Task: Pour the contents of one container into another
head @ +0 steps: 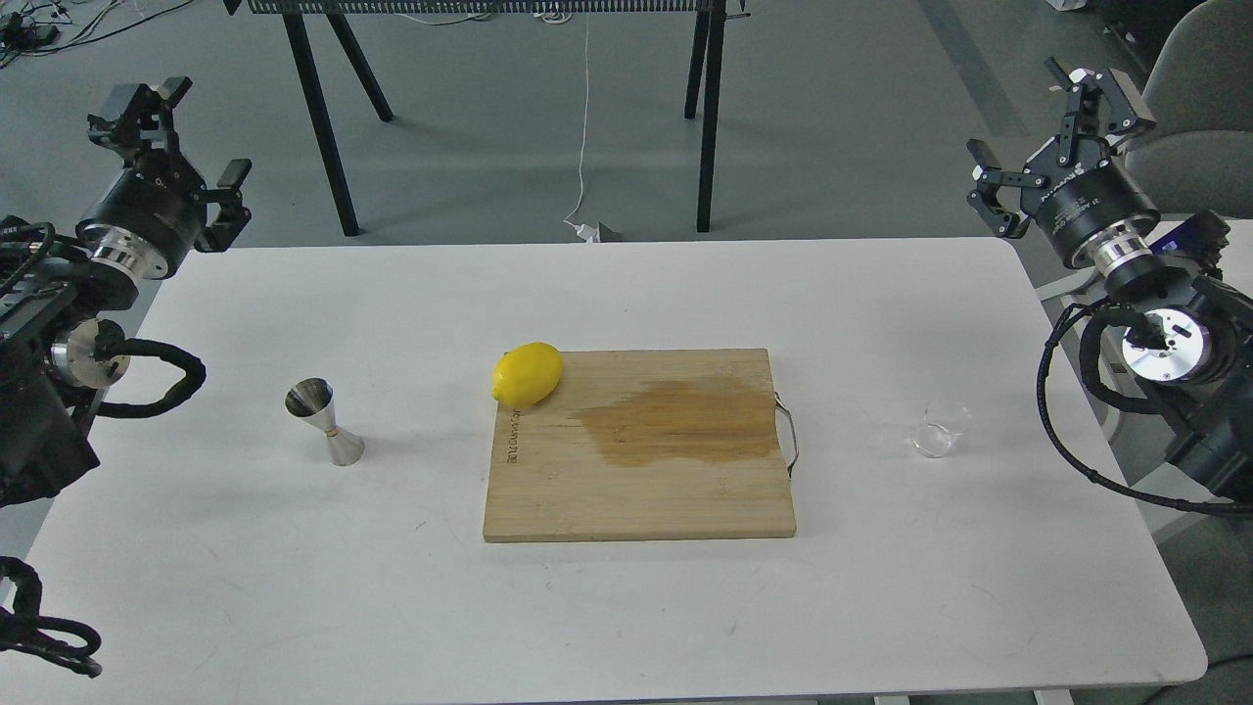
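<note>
A small clear glass cup (938, 429) stands upright on the white table (626, 607), right of the cutting board. The shiny steel jigger (324, 422) stands on the table's left part, leaning in the view. My left gripper (186, 142) is raised at the far left edge, well above and behind the jigger, its fingers spread and empty. My right gripper (1052, 142) is raised at the far right, behind and above the glass cup, fingers spread wide with nothing between them.
A wooden cutting board (641, 450) with a dark wet stain and a metal handle lies mid-table. A yellow lemon (527, 374) rests on its far left corner. Black table legs and cables stand on the floor beyond the table.
</note>
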Available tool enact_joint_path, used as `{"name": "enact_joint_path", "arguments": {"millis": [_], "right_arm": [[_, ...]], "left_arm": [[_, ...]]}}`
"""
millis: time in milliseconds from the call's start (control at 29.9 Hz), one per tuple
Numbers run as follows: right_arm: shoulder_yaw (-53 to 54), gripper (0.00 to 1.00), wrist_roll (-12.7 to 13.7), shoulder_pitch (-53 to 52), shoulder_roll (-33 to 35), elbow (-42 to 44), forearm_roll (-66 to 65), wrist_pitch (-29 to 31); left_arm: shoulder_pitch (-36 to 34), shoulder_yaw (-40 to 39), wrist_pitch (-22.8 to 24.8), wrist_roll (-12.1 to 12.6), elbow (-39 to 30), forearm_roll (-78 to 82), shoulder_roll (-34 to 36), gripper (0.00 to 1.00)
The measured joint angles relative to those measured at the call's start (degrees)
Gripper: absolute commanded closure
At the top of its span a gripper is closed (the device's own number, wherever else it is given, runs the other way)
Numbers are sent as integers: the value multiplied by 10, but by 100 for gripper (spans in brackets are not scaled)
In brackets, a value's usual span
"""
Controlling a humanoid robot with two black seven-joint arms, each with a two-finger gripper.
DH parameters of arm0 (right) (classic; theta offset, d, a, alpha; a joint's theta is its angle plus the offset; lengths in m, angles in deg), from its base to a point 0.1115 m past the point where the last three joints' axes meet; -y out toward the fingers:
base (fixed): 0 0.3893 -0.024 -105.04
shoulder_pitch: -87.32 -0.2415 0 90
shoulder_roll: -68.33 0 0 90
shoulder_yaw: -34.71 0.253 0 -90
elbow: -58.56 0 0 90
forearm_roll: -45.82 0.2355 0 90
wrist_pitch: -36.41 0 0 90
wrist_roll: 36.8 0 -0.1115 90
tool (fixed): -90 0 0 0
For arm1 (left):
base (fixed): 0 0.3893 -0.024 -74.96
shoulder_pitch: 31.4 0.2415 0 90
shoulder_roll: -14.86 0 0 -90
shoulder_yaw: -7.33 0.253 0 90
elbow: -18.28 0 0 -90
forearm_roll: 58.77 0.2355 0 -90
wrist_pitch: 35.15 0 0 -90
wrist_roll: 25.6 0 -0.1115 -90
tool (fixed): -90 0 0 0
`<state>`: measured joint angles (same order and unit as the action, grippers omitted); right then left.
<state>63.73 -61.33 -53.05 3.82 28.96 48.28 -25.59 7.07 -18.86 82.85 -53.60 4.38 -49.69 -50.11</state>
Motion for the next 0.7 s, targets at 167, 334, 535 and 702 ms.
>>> {"name": "enact_joint_path", "arguments": {"millis": [167, 334, 535, 702], "right_arm": [[0, 1, 0, 0, 1, 0, 0, 0], [1, 1, 0, 1, 1, 1, 0, 0], [3, 1, -1, 1, 0, 0, 0, 0], [6, 1, -3, 2, 0, 0, 0, 0]], "left_arm": [[0, 2, 0, 0, 0, 1, -1, 0], [-5, -5, 0, 0, 2, -5, 0, 0], [-5, -12, 0, 0, 1, -31, 4, 0], [-11, 3, 0, 0, -4, 33, 48, 0]]}}
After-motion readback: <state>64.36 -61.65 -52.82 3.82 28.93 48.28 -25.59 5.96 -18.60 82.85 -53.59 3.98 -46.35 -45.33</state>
